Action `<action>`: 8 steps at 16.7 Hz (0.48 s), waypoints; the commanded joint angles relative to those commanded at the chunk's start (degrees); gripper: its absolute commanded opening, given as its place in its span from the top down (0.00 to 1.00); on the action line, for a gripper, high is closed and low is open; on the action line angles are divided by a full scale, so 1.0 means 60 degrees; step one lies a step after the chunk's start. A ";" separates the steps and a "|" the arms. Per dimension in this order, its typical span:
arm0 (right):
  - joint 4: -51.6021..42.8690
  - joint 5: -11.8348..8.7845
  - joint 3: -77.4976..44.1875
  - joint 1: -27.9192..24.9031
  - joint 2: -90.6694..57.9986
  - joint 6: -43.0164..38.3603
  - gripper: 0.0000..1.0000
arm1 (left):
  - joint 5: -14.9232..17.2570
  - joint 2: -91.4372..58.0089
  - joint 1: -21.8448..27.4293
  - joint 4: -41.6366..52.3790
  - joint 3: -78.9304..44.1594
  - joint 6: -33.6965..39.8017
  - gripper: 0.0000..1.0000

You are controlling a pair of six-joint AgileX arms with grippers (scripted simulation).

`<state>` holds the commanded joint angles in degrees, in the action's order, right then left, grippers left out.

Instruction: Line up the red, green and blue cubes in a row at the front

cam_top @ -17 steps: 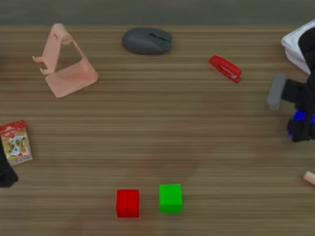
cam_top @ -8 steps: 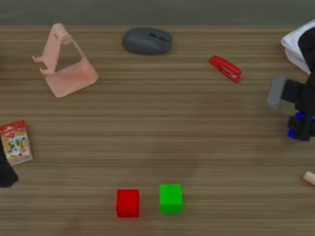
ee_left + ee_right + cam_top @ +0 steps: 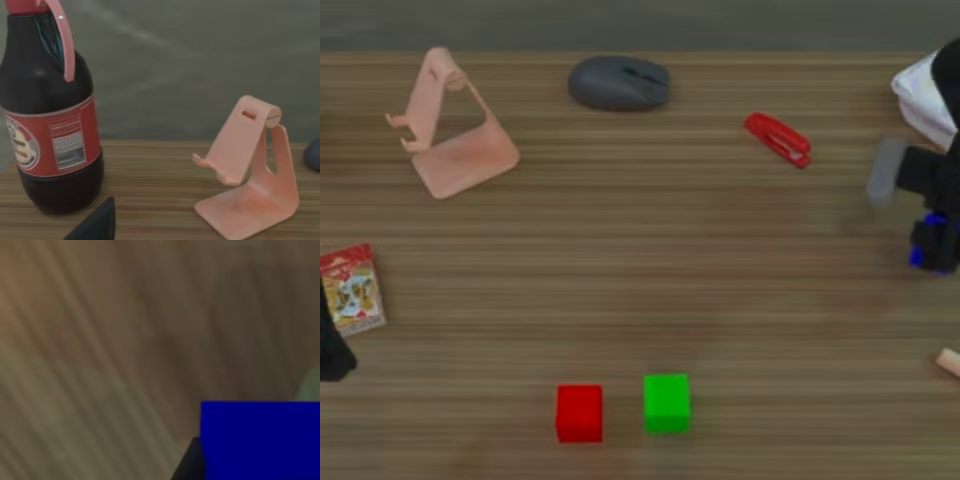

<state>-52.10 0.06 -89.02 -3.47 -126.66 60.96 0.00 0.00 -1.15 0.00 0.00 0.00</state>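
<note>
Two cubes (image 3: 579,413) (image 3: 667,402) are sitting side by side at lower centre of the worktop (image 3: 640,280); the third cube (image 3: 925,250) is held in my right gripper at the right edge, with the mouse (image 3: 619,83) at upper centre.

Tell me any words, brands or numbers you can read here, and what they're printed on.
None can be read.
Dark bottle: its red label carries white print and a round emblem, too blurred to read.
Small red card pack: colourful printed picture, too small to read.
</note>
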 joint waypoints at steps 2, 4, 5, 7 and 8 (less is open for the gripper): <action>-0.0770 -0.0003 -0.0375 -0.0025 0.0284 0.0006 1.00 | 0.0000 0.0000 0.0000 0.0000 0.0000 0.0000 0.00; -0.1345 -0.0002 -0.0695 -0.0056 0.0551 0.0014 1.00 | 0.0000 0.0000 0.0000 0.0000 0.0000 0.0000 0.00; -0.1483 -0.0002 -0.0785 -0.0064 0.0647 0.0009 1.00 | 0.0000 0.0000 0.0000 0.0000 0.0000 0.0000 0.00; -0.1520 -0.0002 -0.0809 -0.0066 0.0678 0.0006 1.00 | 0.0000 0.0000 0.0000 0.0000 0.0000 0.0000 0.00; -0.1520 -0.0002 -0.0809 -0.0066 0.0678 0.0006 1.00 | 0.0000 0.0000 0.0000 0.0000 0.0000 0.0000 0.00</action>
<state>-61.22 0.05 -93.88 -3.86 -122.59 60.99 0.00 0.00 -1.15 0.00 0.00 0.00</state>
